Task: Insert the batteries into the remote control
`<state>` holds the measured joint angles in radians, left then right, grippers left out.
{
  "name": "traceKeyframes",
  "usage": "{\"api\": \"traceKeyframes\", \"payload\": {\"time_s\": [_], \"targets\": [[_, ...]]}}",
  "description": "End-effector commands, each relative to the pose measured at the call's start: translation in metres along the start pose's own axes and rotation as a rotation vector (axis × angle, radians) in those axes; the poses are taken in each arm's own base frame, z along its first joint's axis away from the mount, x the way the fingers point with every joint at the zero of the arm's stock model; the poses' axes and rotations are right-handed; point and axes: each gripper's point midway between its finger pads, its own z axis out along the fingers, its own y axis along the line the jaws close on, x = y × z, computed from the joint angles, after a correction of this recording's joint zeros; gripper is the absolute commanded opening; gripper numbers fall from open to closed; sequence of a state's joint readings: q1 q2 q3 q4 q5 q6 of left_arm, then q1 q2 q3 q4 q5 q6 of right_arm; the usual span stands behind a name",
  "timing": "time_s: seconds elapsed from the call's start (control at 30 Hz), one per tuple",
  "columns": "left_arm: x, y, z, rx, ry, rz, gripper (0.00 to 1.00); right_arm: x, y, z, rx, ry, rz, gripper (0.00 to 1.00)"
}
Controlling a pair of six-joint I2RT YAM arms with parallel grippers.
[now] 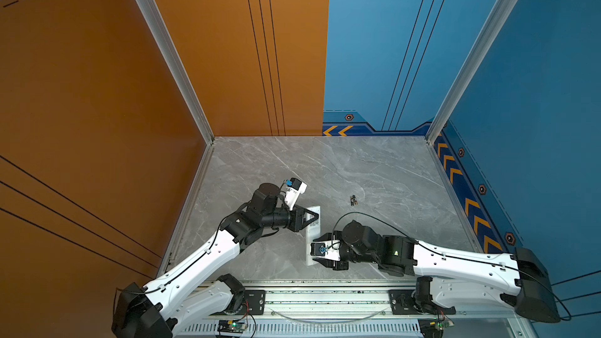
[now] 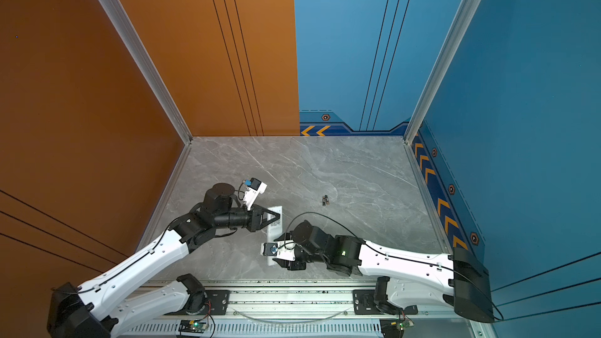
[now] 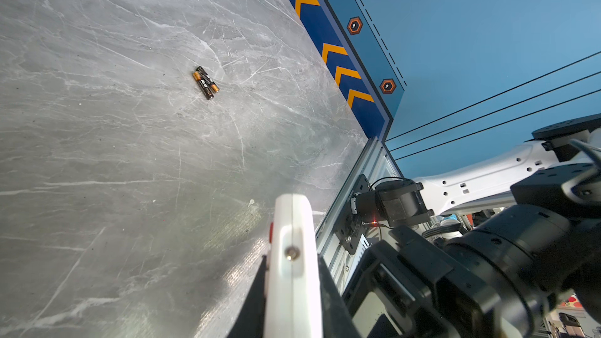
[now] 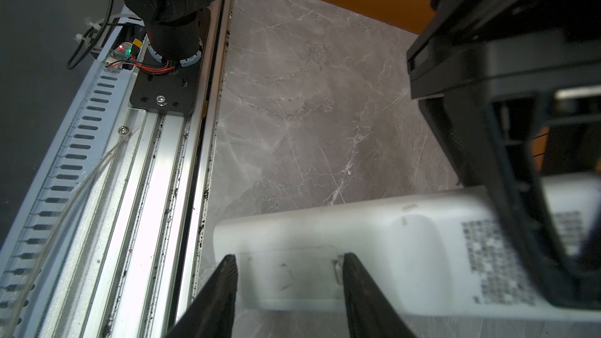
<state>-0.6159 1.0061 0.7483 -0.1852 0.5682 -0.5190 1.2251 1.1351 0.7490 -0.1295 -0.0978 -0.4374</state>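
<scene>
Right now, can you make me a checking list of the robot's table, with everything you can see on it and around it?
Surface: grey marble table.
Job's things: remote control, label side up; two batteries side by side on the table, apart from it.
Clutter: nothing seen.
Grippers: left claw shut on the remote control's far end; right claw open, tips over its near end.
Cables: black cable looping above the right arm.
Surroundings: orange wall, blue wall, metal rail in front.

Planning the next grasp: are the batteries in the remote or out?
Out: both batteries lie side by side on the table, well apart from the remote control.
</scene>
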Motion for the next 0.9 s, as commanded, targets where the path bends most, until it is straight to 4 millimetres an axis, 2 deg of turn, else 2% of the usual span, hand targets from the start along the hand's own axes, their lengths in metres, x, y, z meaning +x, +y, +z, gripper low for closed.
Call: {"api": "traceKeyframes", "payload": {"time_s": [0.0,0.33,0.53,0.6,0.77,0.87], "targets": [[-0.029,-0.018,-0.009,0.015,-0.088,0.075,0.00,0.004,0.015,-0.005,-0.067,0.026,0.011,0.48],[-0.030,-0.019,-0.007,0.016,-0.084,0.080,0.00,0.004,0.016,-0.007,-0.072,0.028,0.011,0.42],[-0.031,-0.020,-0.007,0.015,-0.081,0.084,0.00,0.004,0.012,-0.008,-0.050,0.028,0.009,0.42],[-0.031,-0.020,-0.007,0.014,-0.080,0.085,0.00,0.001,0.008,-0.011,-0.022,0.016,0.005,0.44],[-0.028,-0.019,-0.006,0.015,-0.071,0.086,0.00,-0.011,-0.005,-0.026,0.058,-0.060,-0.002,0.61],[-0.025,-0.020,-0.004,0.018,-0.064,0.089,0.00,-0.015,-0.010,-0.030,0.081,-0.078,-0.011,0.67]]}}
